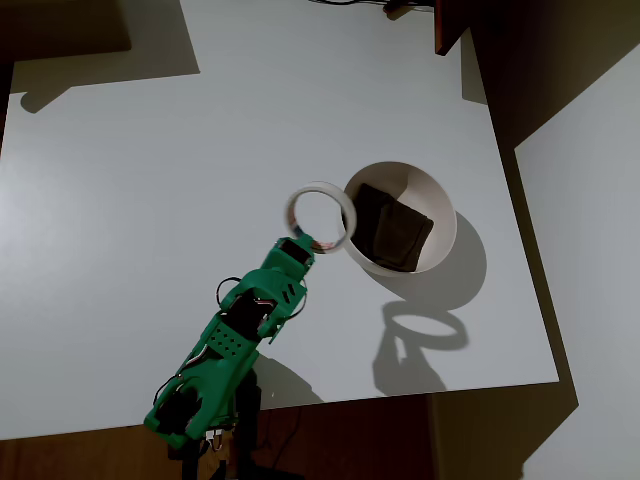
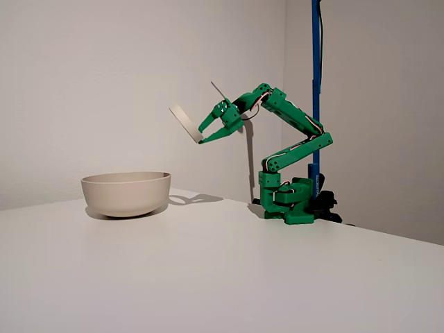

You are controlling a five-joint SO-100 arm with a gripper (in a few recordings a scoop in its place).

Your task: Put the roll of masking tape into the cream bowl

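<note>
While the green arm reaches out from its base, these things show:

Arm pose: in the fixed view the arm rises from its base at the table's far side, folds back at the elbow, then stretches forward with the wrist dipping down toward the cream bowl (image 2: 126, 192); in the overhead view it runs diagonally from the table's near edge up toward the bowl.

Gripper: the gripper (image 2: 208, 133) hangs well above the table (image 2: 229, 277), up and to the right of the bowl in the fixed view; in the overhead view the gripper (image 1: 318, 243) sits just left of the bowl's rim.

Pincer state: its fingers are closed tight on the lower edge of the roll of masking tape (image 1: 320, 215), pinching the ring's wall (the gap between the fingers looks no wider than that wall).

Tape: the roll of masking tape (image 2: 186, 122) is held in the air, tilted, higher than the bowl's rim; from overhead its ring overlaps the left edge of the cream bowl (image 1: 437, 215), not yet inside it.

Bowl: it stands upright on the table, with a dark folded cloth (image 1: 394, 229) lying within.

Count: one arm, one gripper, one roll of tape, one bowl, one cloth.

Shadow: the ring's shadow falls on the table below the bowl in the overhead view.
</note>
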